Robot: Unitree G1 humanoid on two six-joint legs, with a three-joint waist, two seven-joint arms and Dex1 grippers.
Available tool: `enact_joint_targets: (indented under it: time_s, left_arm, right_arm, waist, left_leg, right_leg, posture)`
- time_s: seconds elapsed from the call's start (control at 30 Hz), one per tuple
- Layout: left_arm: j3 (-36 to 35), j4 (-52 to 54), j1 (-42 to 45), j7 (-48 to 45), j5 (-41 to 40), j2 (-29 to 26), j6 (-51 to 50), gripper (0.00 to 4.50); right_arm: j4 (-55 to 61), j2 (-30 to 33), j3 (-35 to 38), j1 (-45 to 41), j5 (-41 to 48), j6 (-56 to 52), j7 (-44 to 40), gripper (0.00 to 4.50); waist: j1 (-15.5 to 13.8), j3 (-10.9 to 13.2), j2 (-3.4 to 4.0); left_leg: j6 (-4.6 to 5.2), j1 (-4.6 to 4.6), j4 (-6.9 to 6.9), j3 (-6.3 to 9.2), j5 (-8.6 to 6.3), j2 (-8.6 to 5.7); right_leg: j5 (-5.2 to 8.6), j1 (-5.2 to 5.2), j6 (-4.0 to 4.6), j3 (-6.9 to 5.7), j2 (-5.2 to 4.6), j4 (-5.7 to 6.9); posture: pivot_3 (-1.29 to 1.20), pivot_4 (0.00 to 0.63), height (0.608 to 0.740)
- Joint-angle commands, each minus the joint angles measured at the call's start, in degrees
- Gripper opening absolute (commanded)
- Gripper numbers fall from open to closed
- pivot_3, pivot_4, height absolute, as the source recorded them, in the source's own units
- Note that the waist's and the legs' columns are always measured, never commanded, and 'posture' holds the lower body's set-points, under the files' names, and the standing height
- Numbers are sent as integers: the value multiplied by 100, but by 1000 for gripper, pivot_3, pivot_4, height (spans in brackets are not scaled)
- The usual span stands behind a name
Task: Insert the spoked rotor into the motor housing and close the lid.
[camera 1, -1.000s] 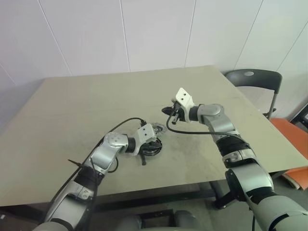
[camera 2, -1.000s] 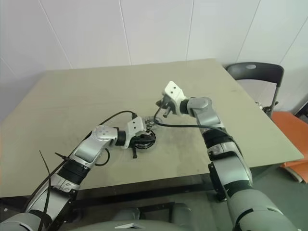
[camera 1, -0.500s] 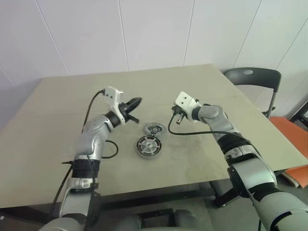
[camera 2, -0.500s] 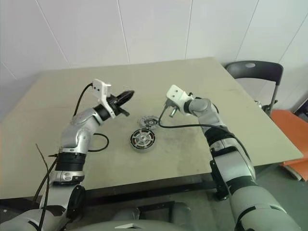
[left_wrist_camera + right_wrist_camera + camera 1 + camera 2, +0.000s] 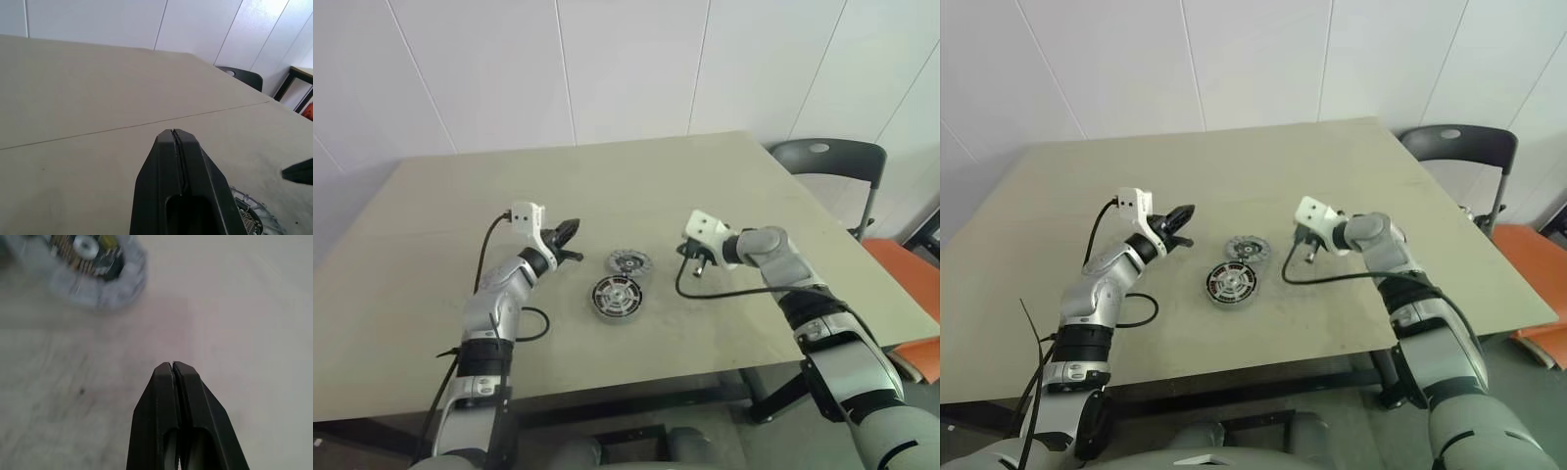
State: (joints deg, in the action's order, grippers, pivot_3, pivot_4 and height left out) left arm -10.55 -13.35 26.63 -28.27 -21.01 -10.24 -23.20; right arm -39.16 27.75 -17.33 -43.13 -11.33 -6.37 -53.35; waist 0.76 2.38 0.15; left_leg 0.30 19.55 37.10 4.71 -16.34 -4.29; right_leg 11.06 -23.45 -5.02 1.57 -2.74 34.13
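Observation:
A black-rimmed disc with silver spokes around a hub, the spoked rotor point(image 5: 616, 296), lies flat near the middle of the table. I cannot make out the motor housing apart from it. Just behind it lies a thinner grey disc with a dark centre, the lid point(image 5: 627, 261), whose edge also shows in the wrist views point(image 5: 98, 289) point(image 5: 252, 215). My left gripper point(image 5: 573, 230) hangs shut and empty above the table, left of both discs. My right gripper point(image 5: 697, 266) is shut and empty, tilted down, right of the lid. The fingers point(image 5: 173, 142) point(image 5: 172, 372) press together.
The beige table point(image 5: 440, 215) is wide and bare to the left and behind. A black cable point(image 5: 705, 294) loops from my right wrist onto the tabletop. A dark chair point(image 5: 827, 157) and an orange seat point(image 5: 906, 269) stand off the right edge.
My left gripper has left the black-rimmed disc on the table, risen and swung away to the left. My right gripper has sunk toward the table and drifted right.

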Motion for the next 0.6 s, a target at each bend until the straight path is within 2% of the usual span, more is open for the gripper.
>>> enact_joint_targets:
  time_s: [0.03, 0.1, 0.37, 0.6]
  left_arm:
    - [33, 119, 17, -18, -51, -34, 75, 0]
    - [130, 73, -11, -14, 51, -121, -44, 0]
    - [1038, -399, -354, -223, 920, -803, -304, 0]
    - [1202, -345, -377, -386, 943, -718, -221, 0]
  right_arm:
    - [742, 189, -285, 212, -18, -68, -694, 49]
    - [1070, 213, -340, 382, 65, -232, -958, 49]
    - [1644, -49, -295, 597, 180, -734, -940, 49]
    - [1495, -416, -228, 497, 95, -653, -306, 49]
  waist:
    - [-3, 0, -1]
    - [4, 0, -1]
    - [4, 0, -6]
    - [-20, 1, -9]
  left_leg:
    - [0, 0, 0, 0, 0, 0]
    - [0, 1, 0, -1, 0, -1]
    - [0, -12, 1, 0, 0, 5]
    - [-3, -6, 1, 1, -1, 4]
  right_leg:
    - [0, 0, 0, 0, -1, 0]
    - [1, 1, -1, 0, -2, -2]
    - [4, 7, -4, -1, 8, 4]
    - [1, 3, -1, -1, -1, 2]
  posture:
    - [0, 0, 740]
    - [0, 0, 740]
    - [0, 0, 740]
    - [0, 0, 740]
